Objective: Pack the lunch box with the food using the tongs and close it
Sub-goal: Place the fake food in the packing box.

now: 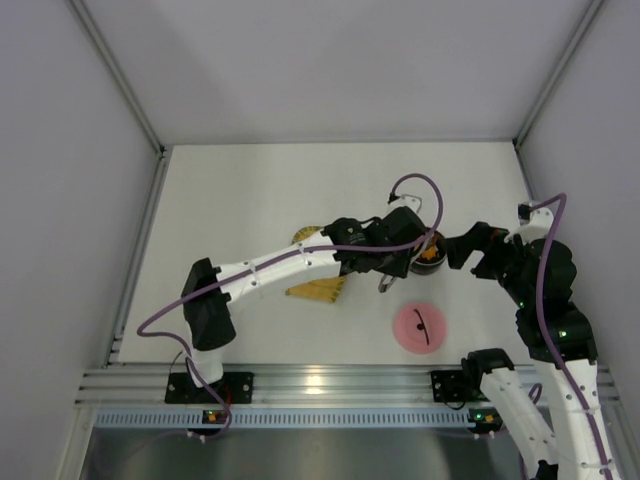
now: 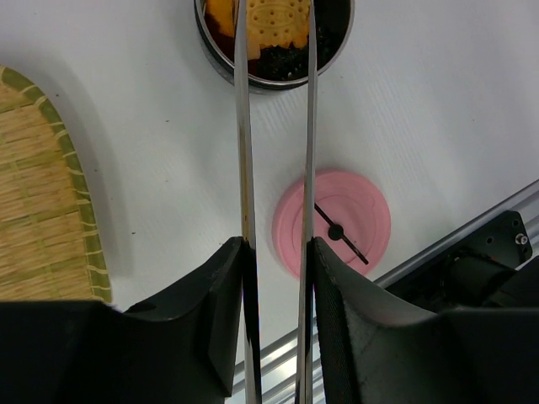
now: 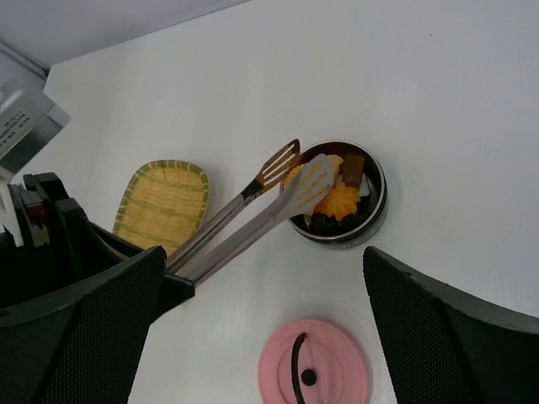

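The lunch box (image 3: 378, 204), a round steel pot, stands open with food (image 3: 340, 202) inside: an orange flower piece, a brown piece, a pale cracker (image 2: 276, 23) and black bits. My left gripper (image 2: 278, 249) is shut on the tongs (image 2: 244, 135), holding both arms near their rear. The tong tips (image 3: 313, 181) hang over the pot's left rim, with the cracker lying between the arms. The pink lid (image 3: 313, 364) lies flat on the table in front of the pot. My right gripper (image 3: 266, 271) is open just right of the pot and holds nothing.
A yellow woven tray (image 3: 162, 202) lies left of the pot, partly under the left arm (image 1: 290, 262) in the top view. The aluminium rail (image 1: 330, 385) runs along the near table edge. Walls enclose the other three sides of the table.
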Motion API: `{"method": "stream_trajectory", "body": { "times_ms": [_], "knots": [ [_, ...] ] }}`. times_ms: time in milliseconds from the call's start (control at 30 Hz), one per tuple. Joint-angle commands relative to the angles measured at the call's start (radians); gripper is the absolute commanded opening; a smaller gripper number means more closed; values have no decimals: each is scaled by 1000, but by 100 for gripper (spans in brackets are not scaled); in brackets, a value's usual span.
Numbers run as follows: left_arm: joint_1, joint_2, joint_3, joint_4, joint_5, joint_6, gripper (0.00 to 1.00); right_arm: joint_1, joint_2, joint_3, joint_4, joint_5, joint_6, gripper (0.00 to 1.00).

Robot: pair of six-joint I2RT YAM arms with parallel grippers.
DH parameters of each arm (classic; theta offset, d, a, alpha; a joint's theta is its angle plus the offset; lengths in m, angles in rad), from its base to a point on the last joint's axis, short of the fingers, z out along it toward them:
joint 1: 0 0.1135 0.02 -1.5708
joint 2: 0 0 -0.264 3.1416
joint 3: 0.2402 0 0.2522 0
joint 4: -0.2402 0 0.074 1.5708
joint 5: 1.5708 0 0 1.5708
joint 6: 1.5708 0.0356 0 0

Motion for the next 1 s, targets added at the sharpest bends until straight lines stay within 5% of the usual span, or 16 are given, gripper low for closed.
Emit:
{"method": "stream_trajectory", "body": {
  "times_ms": [0, 967],
  "knots": [
    [-12, 34, 76, 52, 17, 19, 38, -11, -4, 43, -12, 13, -13, 100],
    [-32, 63, 59, 14, -54, 9, 45, -11, -2, 37, -4, 12, -13, 100]
  ]
}}
